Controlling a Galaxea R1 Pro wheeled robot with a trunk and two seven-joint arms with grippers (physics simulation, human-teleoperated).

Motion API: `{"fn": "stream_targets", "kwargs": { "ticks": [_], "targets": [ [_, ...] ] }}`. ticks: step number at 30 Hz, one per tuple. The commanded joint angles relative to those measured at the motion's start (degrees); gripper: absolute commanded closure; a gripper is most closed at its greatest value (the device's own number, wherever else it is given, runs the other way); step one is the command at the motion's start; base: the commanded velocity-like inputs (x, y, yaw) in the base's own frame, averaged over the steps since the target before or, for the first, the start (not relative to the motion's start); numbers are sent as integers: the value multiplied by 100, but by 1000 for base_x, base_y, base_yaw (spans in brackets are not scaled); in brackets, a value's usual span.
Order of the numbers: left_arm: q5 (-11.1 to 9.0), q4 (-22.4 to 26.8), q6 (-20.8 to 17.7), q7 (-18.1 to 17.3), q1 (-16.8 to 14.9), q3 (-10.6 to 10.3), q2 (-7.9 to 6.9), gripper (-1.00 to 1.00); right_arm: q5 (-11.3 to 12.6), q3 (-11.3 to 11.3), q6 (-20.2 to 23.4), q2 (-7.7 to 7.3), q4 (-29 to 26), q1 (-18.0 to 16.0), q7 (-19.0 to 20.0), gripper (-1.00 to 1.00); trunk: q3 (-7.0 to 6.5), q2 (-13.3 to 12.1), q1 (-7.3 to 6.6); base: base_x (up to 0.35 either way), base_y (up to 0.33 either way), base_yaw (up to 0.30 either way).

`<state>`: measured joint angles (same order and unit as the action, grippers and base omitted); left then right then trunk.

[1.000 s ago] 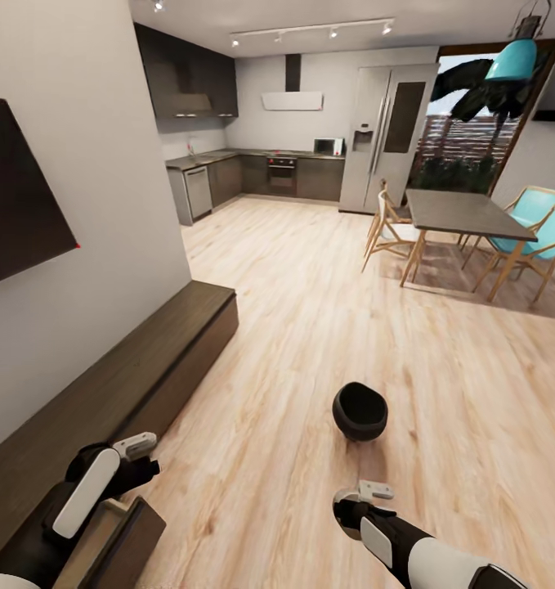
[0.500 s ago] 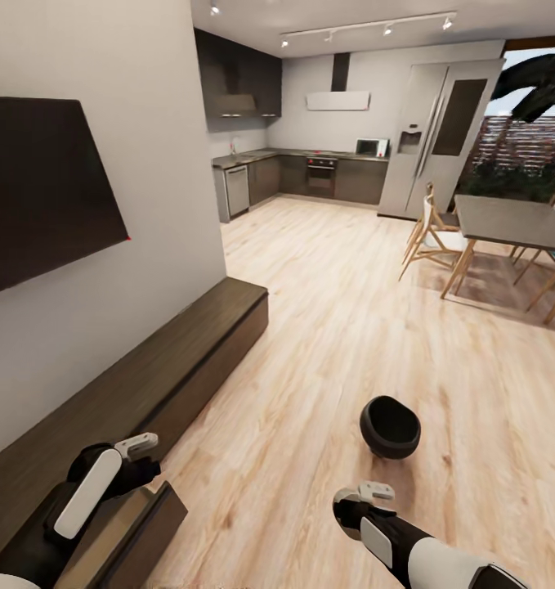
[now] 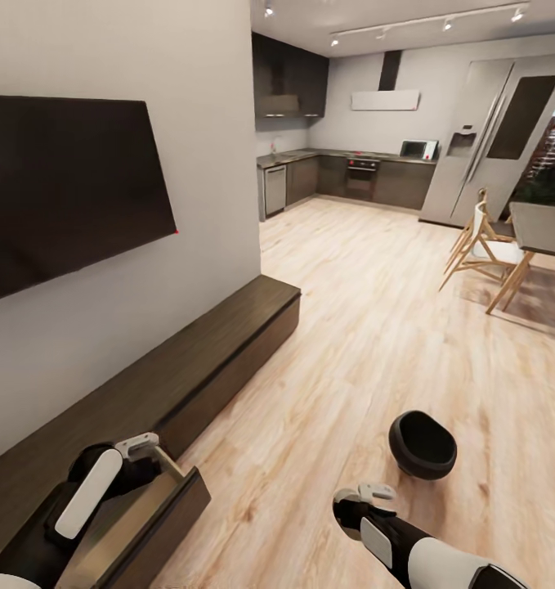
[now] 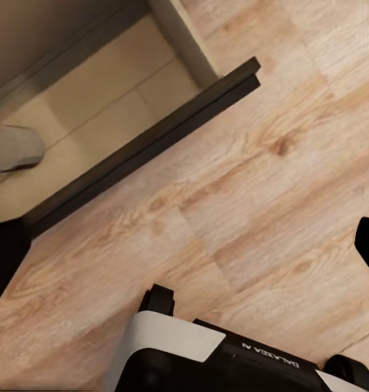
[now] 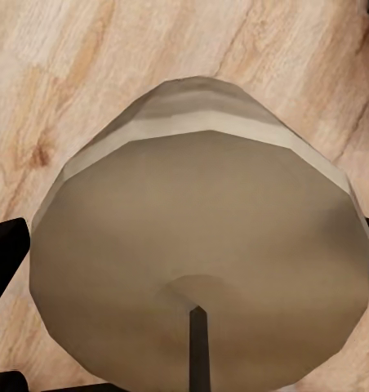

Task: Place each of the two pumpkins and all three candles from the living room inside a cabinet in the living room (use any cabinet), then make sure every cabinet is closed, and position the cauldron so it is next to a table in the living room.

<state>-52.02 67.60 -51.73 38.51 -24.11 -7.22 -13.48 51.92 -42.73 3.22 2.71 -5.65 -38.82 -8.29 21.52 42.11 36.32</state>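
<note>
Head view: your left gripper point(image 3: 138, 448) hangs over the open drawer point(image 3: 138, 523) of the cabinet point(image 3: 203, 360) at near left; its fingers' spread cannot be told. Your right gripper point(image 3: 373, 492) sits near centre, the black cauldron point(image 3: 422, 443) on the floor point(image 3: 351, 327) just beyond it. Left wrist view: the drawer's pale interior point(image 4: 111, 90) and dark front edge lie against the wood floor. Right wrist view: your fingers hold a candle point(image 5: 201, 245), beige top and wick facing the camera.
</note>
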Motion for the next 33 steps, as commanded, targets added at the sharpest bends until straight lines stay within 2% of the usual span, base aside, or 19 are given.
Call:
{"fn": "stream_targets", "kwargs": {
  "ticks": [1,10,20,25,27,29,31,32,33],
  "targets": [
    [-55,6,-4,60,-6,-16,-6,-100,26,-51,30,-3,-15,-3,-40,100,7,6,1,0,0,291],
    [-56,10,-5,60,-6,-18,2,-100,27,-51,30,-2,-15,-3,-41,100,7,6,1,0,0,291],
    [-63,8,-7,60,-6,-19,4,-100,14,-51,9,-6,-31,-3,-48,100,-173,-395,-219,0,0,291],
    [-63,7,-11,60,-6,-17,-2,-100,77,-21,-222,-1,-41,-3,-91,100,-262,-596,-328,0,0,287],
    [-63,7,-12,60,-6,-16,-4,-100,100,-13,32,0,-47,-3,-182,100,-298,-676,-372,0,0,155],
    [-63,7,-12,57,-6,-16,-5,-100,106,-4,528,6,-160,-3,-414,100,-334,-756,-416,0,0,64],
    [-63,7,-12,55,-6,-16,-5,-100,127,47,1109,-21,-678,-3,-802,100,-370,-836,-460,0,0,26],
    [-63,7,-12,53,-6,-16,-5,-100,215,284,1643,-39,-1372,-5,-1208,100,-388,-876,-482,0,0,10],
    [-61,7,-12,52,-6,-16,-5,-100,380,751,2260,-60,-2186,-5,-1696,100,-406,-916,-504,0,0,5]
  ]
}}
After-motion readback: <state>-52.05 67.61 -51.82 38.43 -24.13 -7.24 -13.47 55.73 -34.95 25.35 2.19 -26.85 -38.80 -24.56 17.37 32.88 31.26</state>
